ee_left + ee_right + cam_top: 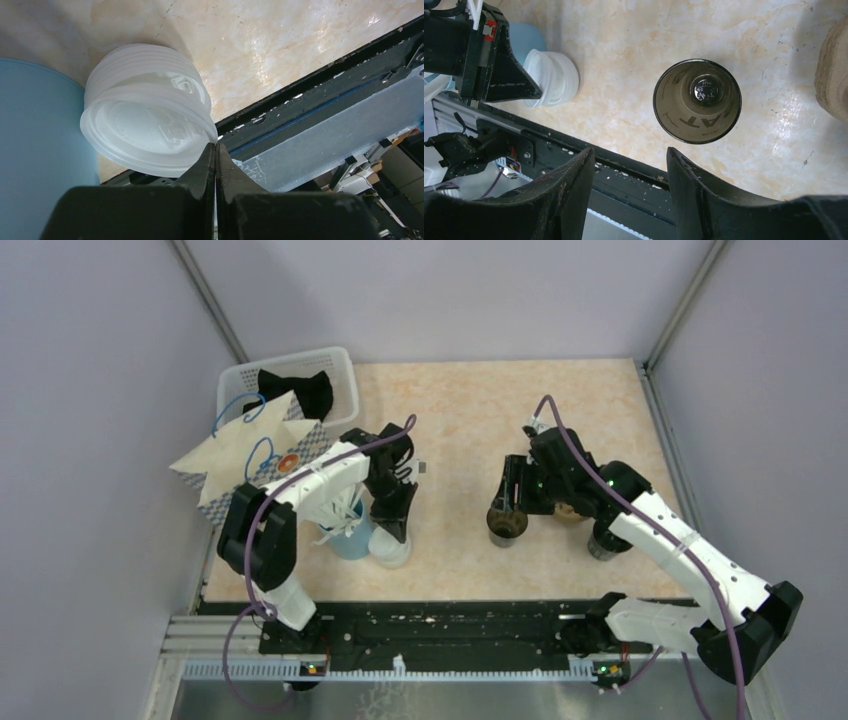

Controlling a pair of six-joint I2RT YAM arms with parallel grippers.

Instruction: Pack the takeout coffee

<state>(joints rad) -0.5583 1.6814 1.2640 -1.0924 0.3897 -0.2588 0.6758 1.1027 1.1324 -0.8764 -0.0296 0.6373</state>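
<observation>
Left hand (215, 146) shut, tips at lid stack (145, 125) rim; right hand (629, 150) half open, empty, above lidless cup (697, 101).

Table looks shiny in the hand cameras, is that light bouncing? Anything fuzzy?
Left wrist view: yes, white glare on the table; the close blue cup is fuzzy. Right wrist view: a bright glint inside the brown cup.

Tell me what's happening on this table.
The left gripper is shut, its tips at the rim of a stack of white lids beside the light blue cup. Whether it has pinched a lid is unclear. The right gripper hangs open near a lidless dark cup standing on the table.
</observation>
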